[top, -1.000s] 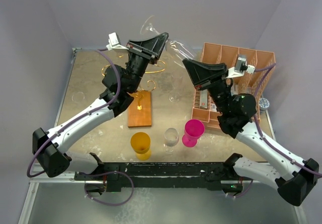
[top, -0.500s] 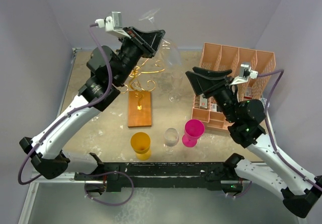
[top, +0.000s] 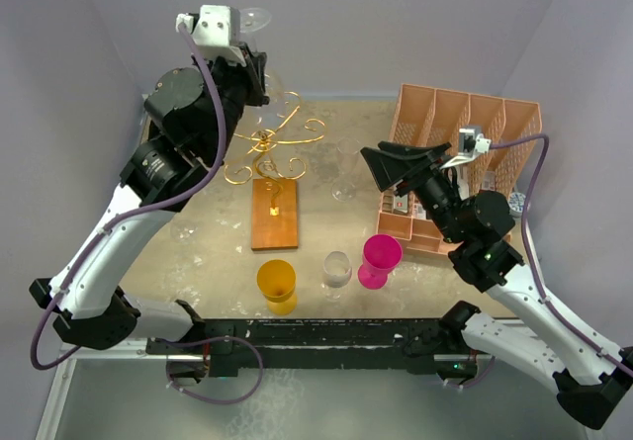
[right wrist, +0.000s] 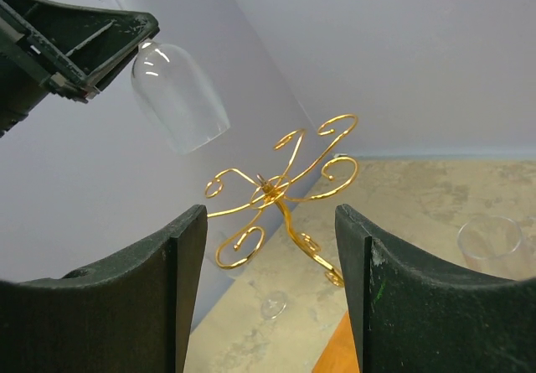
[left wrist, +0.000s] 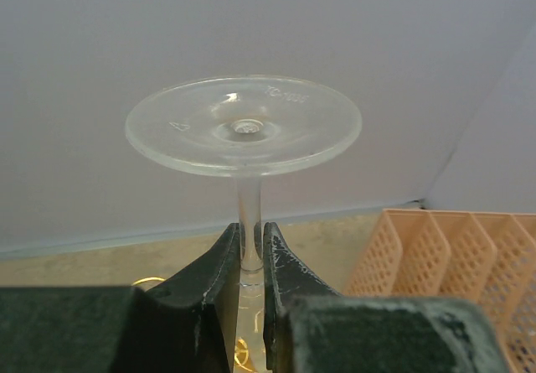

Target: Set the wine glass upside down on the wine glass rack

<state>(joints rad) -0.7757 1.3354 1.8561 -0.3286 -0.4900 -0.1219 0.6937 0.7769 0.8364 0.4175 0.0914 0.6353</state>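
Black left gripper [left wrist: 251, 251]: fingers [left wrist: 224, 260] pressed together on the stem of the wine glass [left wrist: 244, 126], pinching it just below the foot. Glass is clear and held inverted, with its round foot uppermost and its bowl hanging beneath the fingers. From the right wrist view the bowl [right wrist: 180, 96] hangs in the air above and to one side of the wine glass rack [right wrist: 276, 189], apart from its wire. The left arm is raised high over the far left of the table [top: 198, 252].

Right gripper [right wrist: 270, 281]: fingers spread wide, holding nothing, pointed toward the rack. It hovers near the table's middle, just beside the organizer.

Wine glass rack [top: 277, 143]: gold wire, curled spiral arms radiating from a central post, on a rectangular brown wooden base [top: 274, 213]. No glass hangs on it.

Salmon-pink slotted organizer [top: 465, 124]: far right of the table.

Near edge, left to right: yellow cup [top: 277, 284], small clear glass [top: 337, 269], magenta goblet [top: 379, 259], close together in a row.

Second clear glass [top: 343, 191]: on the table between the rack and the organizer.
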